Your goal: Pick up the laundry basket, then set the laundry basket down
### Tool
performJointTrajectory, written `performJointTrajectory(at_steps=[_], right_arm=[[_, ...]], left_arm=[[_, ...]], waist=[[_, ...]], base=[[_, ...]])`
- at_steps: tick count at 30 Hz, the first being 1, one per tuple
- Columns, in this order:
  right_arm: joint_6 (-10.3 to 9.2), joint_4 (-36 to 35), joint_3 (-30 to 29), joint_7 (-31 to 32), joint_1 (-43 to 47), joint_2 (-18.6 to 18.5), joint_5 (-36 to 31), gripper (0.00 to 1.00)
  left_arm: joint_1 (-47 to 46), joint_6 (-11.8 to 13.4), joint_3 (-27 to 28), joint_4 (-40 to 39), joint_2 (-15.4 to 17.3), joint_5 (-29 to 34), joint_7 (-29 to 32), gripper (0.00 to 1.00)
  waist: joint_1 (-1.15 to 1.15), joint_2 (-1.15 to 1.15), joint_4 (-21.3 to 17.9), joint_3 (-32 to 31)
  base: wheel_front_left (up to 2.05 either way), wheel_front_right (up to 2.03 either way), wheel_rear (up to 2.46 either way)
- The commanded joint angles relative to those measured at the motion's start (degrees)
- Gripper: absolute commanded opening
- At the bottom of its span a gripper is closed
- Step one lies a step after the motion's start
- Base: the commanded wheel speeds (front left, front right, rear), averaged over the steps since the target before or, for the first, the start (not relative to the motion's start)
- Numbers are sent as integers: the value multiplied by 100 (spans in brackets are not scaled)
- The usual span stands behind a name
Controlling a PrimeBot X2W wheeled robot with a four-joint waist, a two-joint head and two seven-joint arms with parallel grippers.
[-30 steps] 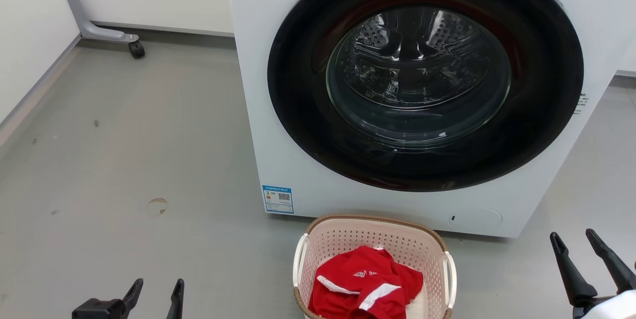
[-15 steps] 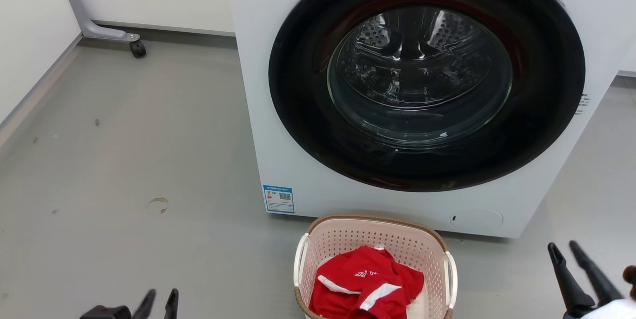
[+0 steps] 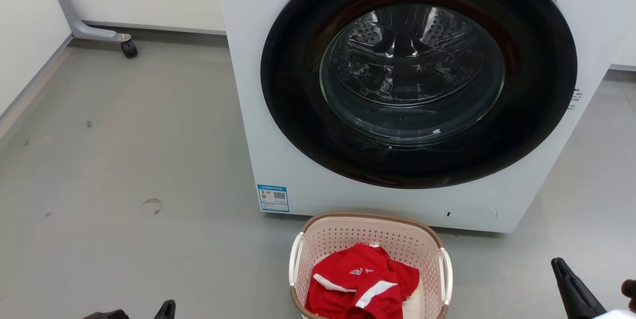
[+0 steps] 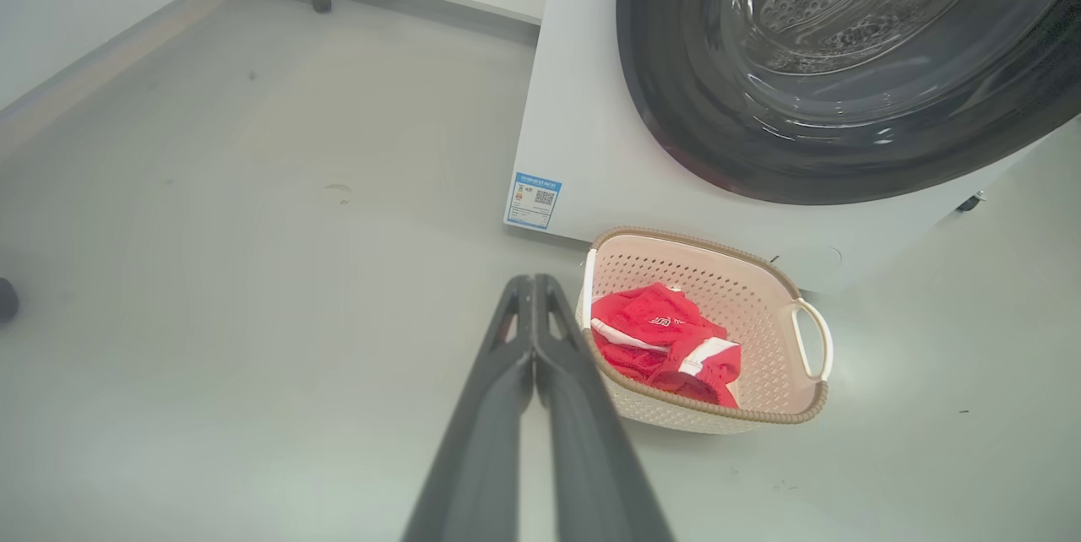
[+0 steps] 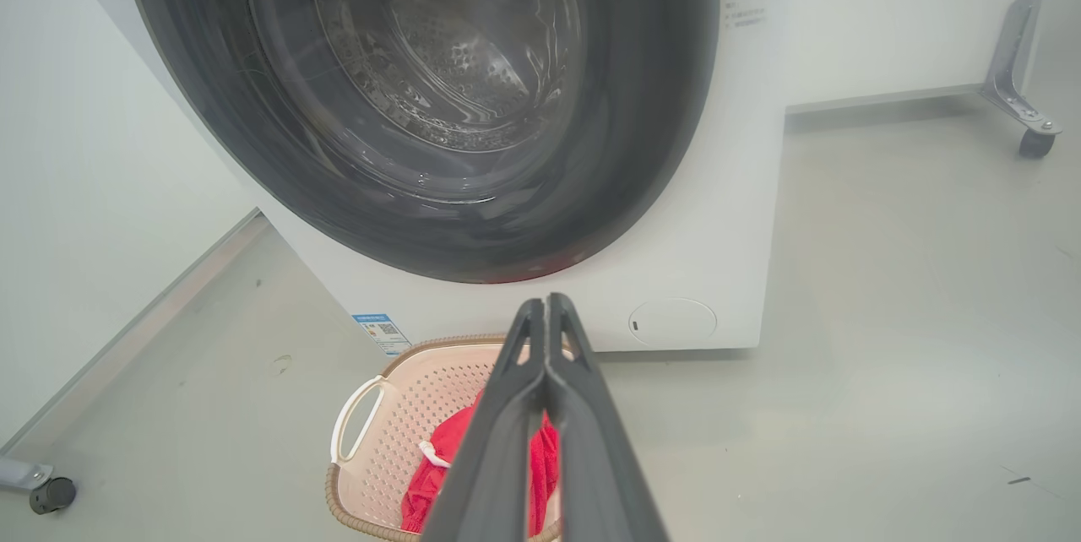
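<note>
Laundry basket (image 3: 367, 233) on floor (image 3: 149, 160), lower centre; left gripper (image 4: 532, 284) and right gripper (image 5: 546, 306) fingers, spread a second ago, now pressed together, empty.

Grey floor (image 3: 124, 135) with a ring stain (image 3: 151, 206), white walls (image 3: 25, 11), grey baseboard (image 3: 31, 91), white front-load washer (image 3: 248, 110) with dark round glass door (image 3: 412, 73), blue label (image 3: 273, 198) low on it, grey castered frame leg (image 3: 92, 32) behind.

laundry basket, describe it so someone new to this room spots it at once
Find the big white washer with the round dark door. On the floor right in front sits the laundry basket: pale pink, perforated, brown rim, white handles, red garment inside.
</note>
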Motion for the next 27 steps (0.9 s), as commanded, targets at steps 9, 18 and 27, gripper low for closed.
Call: performJointTrajectory(at_steps=[9,18,27], right_arm=[[-6,-87,-231,143,-355,-84,539,0],[-8,-73,-362,264,-451,-30,962,0],[-9,-61,-495,387,-546,27,1385,0]], left_arm=[[-352,-202,299,95,-60,-576,-49,0],[-501,-347,460,272,-199,-1046,-65,0],[-647,-490,625,433,-340,-1516,-78,0]], waist=[[-2,0,-88,29],[-2,0,-167,54],[-2,0,-247,80]], base=[[0,0,0],[0,0,0],[0,0,0]])
